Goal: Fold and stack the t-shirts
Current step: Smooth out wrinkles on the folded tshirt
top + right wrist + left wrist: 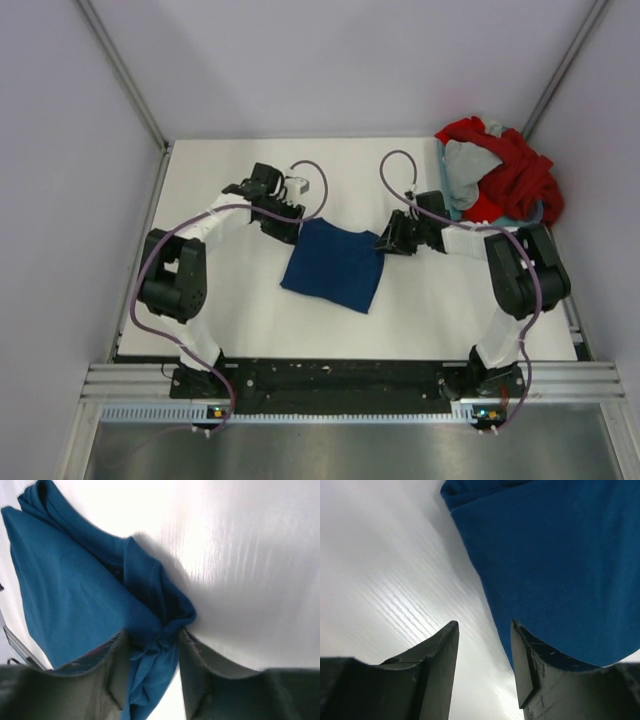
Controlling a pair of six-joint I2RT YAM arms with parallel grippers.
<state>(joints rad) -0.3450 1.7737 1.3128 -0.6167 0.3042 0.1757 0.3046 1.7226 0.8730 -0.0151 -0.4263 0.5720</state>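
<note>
Now we see the folded navy shirt [332, 265] mid worktop [430, 300]. Our left gripper [485, 655] sits released & empty beside it. Our right gripper [152, 665] has jaws apart w/ a bunched corner btwn them. Pulling away could snag that corner & undo the fold.

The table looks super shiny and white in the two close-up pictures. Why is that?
Left wrist view: light glares off the table in bright streaks. Right wrist view: the table washes out nearly white, with a dark shadow beside the bunched blue t-shirt. Top view: softer even light, and the t-shirt looks darker navy.
</note>
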